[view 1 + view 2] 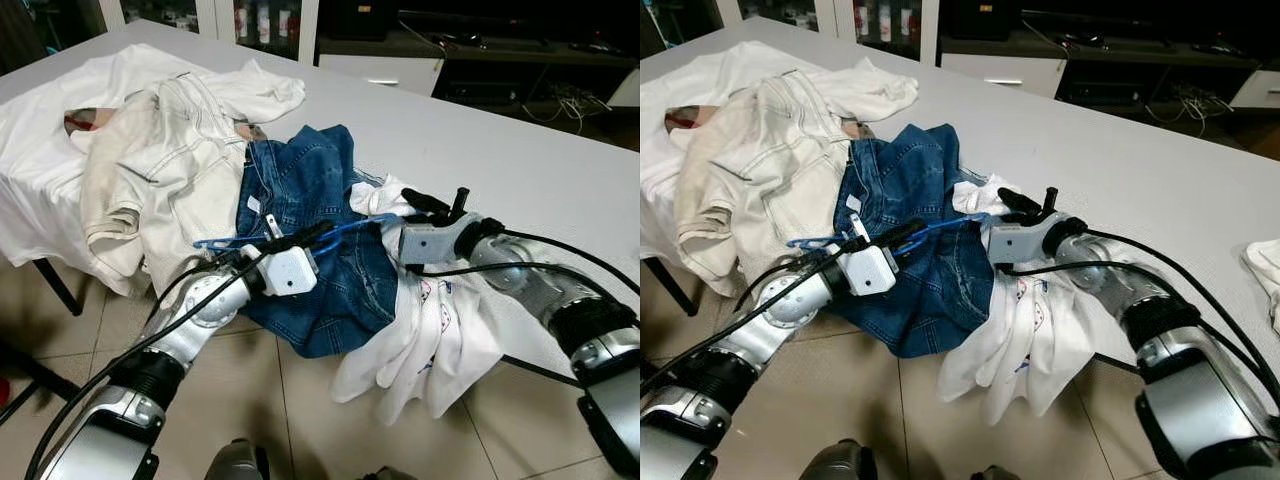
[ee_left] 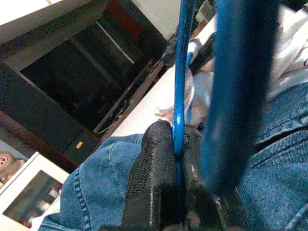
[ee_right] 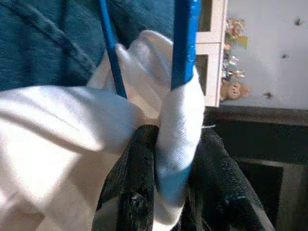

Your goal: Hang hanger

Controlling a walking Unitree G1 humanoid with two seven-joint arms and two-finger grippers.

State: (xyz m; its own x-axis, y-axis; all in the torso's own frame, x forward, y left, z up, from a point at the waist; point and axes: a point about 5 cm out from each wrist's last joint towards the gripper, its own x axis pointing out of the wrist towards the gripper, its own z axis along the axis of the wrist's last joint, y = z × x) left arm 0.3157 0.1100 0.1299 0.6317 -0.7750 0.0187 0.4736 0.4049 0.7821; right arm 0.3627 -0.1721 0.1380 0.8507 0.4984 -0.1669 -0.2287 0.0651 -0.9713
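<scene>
A thin blue hanger lies across blue jeans at the table's near edge. My left gripper is shut on one of its rods; the left wrist view has the black fingers pinching the blue rod. My right gripper holds the hanger's other end. Its fingers are shut on a fold of the white T-shirt wrapped over the blue hanger arm. The rest of the white T-shirt droops off the table edge below that gripper.
A cream jacket and white cloth are heaped on the left of the grey table. Another white cloth lies at the far right. A dark cabinet stands behind, and tiled floor is below.
</scene>
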